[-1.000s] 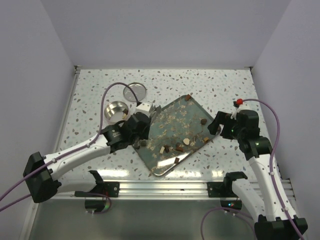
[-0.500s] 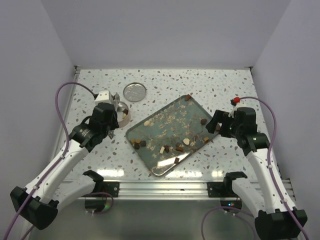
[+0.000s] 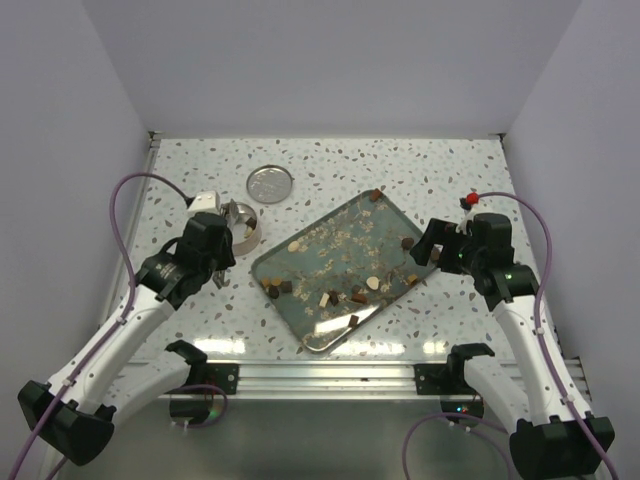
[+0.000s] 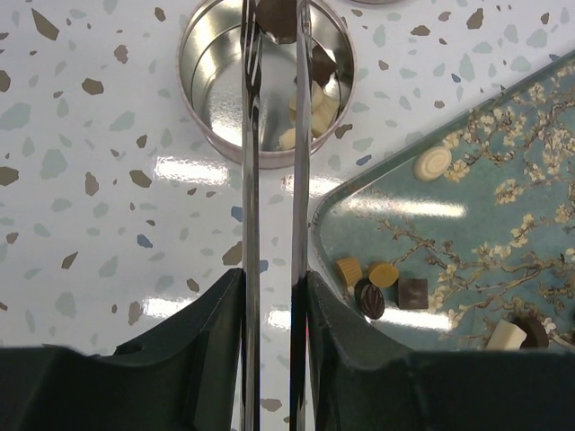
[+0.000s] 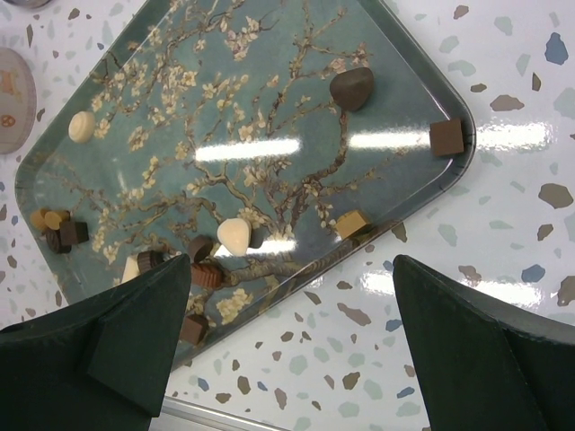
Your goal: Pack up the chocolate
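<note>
Several chocolate pieces (image 3: 330, 297), dark, tan and cream, lie on the blossom-patterned tray (image 3: 340, 262). My left gripper (image 3: 220, 252) is shut on thin metal tweezers (image 4: 251, 180). The tweezer tips reach over the round tin (image 4: 211, 99) and pinch a dark piece (image 4: 277, 13) at the view's top edge. A few cream and dark pieces (image 4: 314, 103) lie inside the tin. A small cluster of chocolates (image 4: 382, 283) sits in the tray's (image 4: 503, 224) left corner. My right gripper (image 3: 428, 245) is open and empty above the tray's right corner (image 5: 422, 189).
The tin's round lid (image 3: 270, 184) lies flat behind the tin (image 3: 243, 228). Purple cables loop from both wrists. White walls close in the speckled table on three sides. A metal rail runs along the near edge.
My left arm swung from over the tray's left corner to the tin, carrying the tweezers. The right arm has barely moved.
</note>
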`<state>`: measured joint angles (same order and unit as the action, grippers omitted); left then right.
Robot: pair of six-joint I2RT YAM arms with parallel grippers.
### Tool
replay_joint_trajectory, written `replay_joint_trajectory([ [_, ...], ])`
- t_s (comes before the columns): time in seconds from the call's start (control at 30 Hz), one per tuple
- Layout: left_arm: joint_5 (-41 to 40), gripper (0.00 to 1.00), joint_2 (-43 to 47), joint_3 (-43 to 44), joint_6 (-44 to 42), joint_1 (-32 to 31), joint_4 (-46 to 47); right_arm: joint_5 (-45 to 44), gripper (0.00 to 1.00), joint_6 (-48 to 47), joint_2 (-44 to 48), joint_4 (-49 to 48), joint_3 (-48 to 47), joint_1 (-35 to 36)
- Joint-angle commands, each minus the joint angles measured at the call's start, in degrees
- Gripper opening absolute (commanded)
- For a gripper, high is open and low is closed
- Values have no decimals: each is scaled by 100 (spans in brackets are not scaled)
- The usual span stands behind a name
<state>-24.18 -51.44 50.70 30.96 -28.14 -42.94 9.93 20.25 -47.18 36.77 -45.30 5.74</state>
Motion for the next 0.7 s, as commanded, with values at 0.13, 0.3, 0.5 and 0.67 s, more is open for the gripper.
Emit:
replay_joint_trajectory([
  [0.13, 1, 42, 134, 2, 121, 37, 13, 105, 97, -83, 24, -179, -84, 24],
  [0.3, -16, 43, 134, 19, 94, 45, -22, 97, 97, -91, 42, -171, -84, 24],
  [0.5, -34, 42, 134, 80, 15, 37, -4, 88, 97, -83, 60, -162, -84, 24],
  [0.67, -104, 41, 99, 168, -239, 45, 49, 70, 97, -65, 77, -153, -111, 24],
])
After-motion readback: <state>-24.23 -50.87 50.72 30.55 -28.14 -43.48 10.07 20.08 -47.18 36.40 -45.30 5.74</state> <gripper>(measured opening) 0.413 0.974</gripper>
